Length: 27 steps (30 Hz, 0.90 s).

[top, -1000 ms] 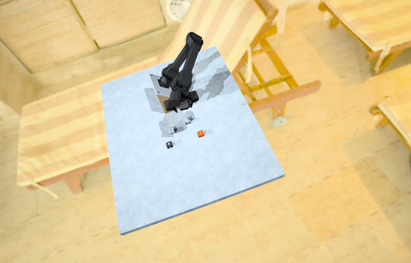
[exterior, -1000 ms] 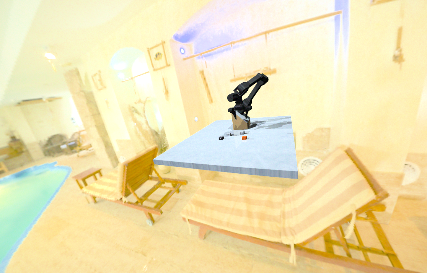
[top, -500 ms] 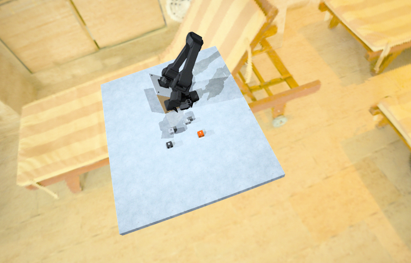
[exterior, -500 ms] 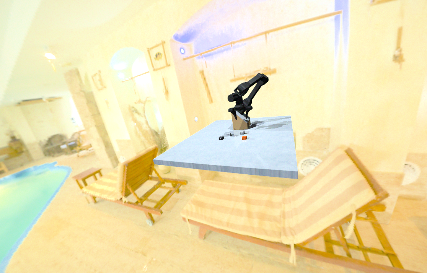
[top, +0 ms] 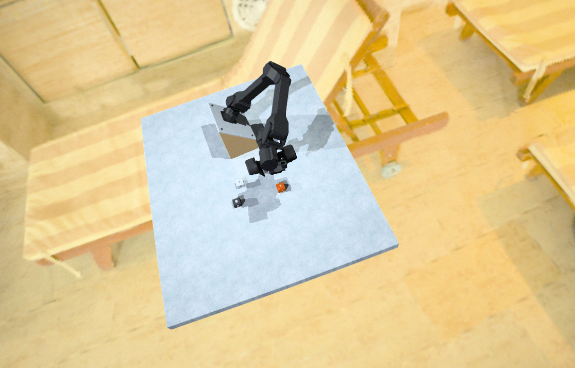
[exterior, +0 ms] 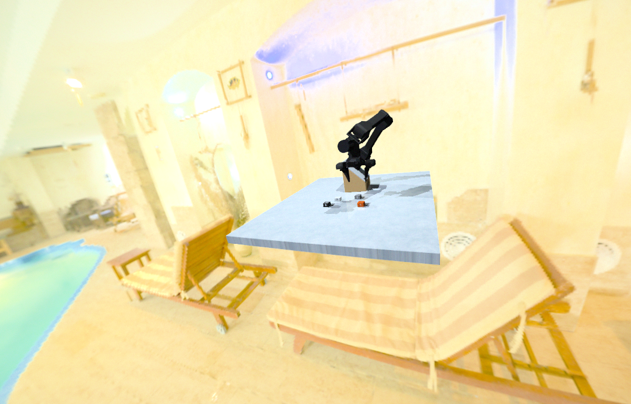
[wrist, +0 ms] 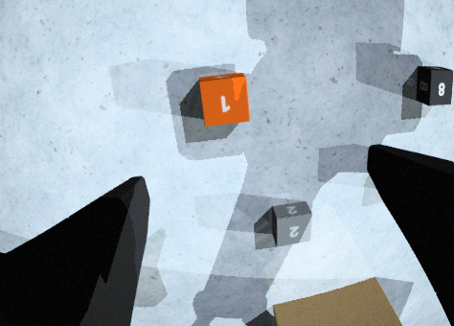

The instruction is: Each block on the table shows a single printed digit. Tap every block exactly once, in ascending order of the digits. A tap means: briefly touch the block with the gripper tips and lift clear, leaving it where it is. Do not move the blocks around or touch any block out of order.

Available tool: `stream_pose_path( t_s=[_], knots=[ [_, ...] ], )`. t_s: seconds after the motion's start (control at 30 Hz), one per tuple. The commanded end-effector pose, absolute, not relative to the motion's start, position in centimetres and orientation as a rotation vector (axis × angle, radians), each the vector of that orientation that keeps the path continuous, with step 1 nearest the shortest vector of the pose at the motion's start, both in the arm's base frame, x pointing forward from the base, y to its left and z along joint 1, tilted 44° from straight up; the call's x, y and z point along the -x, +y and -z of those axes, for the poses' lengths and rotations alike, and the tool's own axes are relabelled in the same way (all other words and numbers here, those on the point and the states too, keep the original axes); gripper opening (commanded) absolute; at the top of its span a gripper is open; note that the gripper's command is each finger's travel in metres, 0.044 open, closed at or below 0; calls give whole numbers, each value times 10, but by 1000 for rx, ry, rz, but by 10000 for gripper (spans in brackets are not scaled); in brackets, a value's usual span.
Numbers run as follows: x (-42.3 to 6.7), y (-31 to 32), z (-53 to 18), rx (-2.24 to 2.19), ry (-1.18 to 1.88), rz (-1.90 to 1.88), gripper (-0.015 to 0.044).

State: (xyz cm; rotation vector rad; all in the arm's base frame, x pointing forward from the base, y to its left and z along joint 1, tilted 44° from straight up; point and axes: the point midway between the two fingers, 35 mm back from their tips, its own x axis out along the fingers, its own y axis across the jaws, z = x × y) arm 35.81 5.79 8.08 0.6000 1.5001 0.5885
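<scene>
An orange block (top: pixel 281 186) (exterior: pixel 361 203) (wrist: pixel 223 101) shows the digit 1. A grey block (exterior: pixel 357 196) (wrist: pixel 289 224) shows a 2; in the top view the gripper hides it. A black block (top: pixel 236 202) (exterior: pixel 327 203) (wrist: pixel 435 85) shows an 8. A white block (top: pixel 238 183) (exterior: pixel 337 199) stands behind the black one; its digit is too small to read. My gripper (top: pixel 270 162) (exterior: pixel 355 168) (wrist: pixel 261 174) is open and empty. It hangs above the table, roughly over the grey block, with the orange block just ahead and to the left in the wrist view.
The blocks stand on a pale blue-grey table (top: pixel 235 265) (exterior: pixel 358 235) (wrist: pixel 77 24). The arm's brown base box (top: pixel 235 144) (exterior: pixel 353 184) stands just behind the grey block. Striped loungers lie below the table.
</scene>
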Motion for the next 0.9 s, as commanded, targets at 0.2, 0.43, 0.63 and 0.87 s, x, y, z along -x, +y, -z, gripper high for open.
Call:
stream_pose_path(
  t_s=[0.2,0.43,0.63,0.87],
  knots=[
    [-370,64,-83,-610,1506,-586,400],
    [-370,64,-83,-610,1506,-586,400],
    [-370,64,-83,-610,1506,-586,400],
    [-374,-16,-12,-596,1508,-565,400]
  ],
)
